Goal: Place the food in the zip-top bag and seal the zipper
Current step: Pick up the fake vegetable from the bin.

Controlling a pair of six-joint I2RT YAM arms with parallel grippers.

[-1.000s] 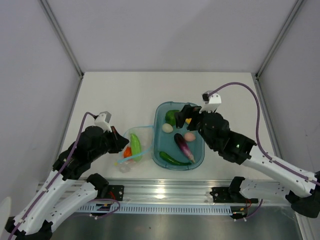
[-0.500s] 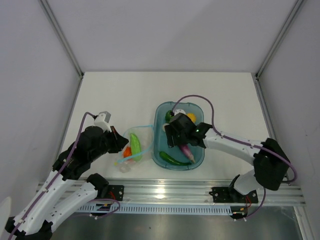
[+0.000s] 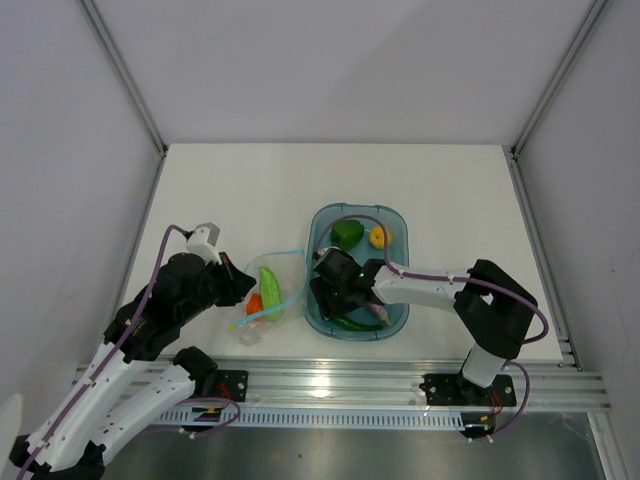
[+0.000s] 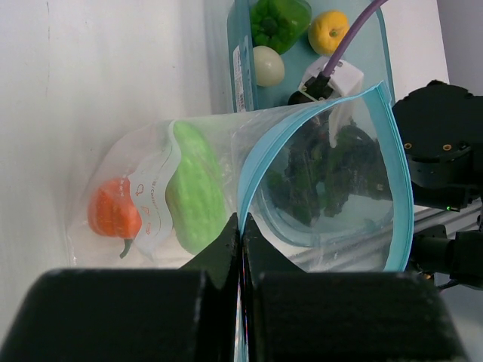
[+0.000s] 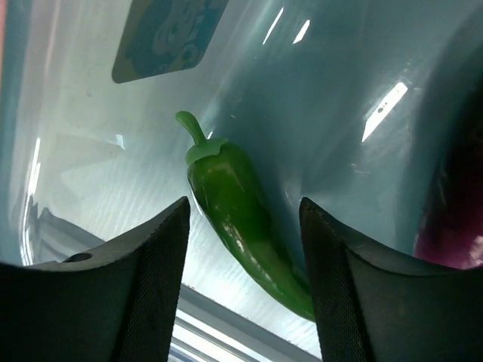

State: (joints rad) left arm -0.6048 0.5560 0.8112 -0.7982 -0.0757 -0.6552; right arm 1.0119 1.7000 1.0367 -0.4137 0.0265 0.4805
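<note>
White matte surface [image 3: 250,190] seen from above, enclosed on three sides by plain pale grey panels: a back wall [image 3: 340,60] beyond its far edge, a left wall [image 3: 60,200] and a right wall [image 3: 595,220] along its sides. Slanting metal struts [image 3: 125,78] rise from its far corners. An aluminium rail [image 3: 330,385] borders its near edge and catches a bright glare.

The right gripper [image 3: 336,292] has swung from the 12 o'clock end of the teal tray [image 3: 398,318] down to its 7 o'clock corner. Its jaws now stand spread either side of the long green chili [image 5: 235,219]. The green bell pepper [image 3: 347,234] and small yellow one [image 3: 379,237] now lie fully uncovered.
</note>
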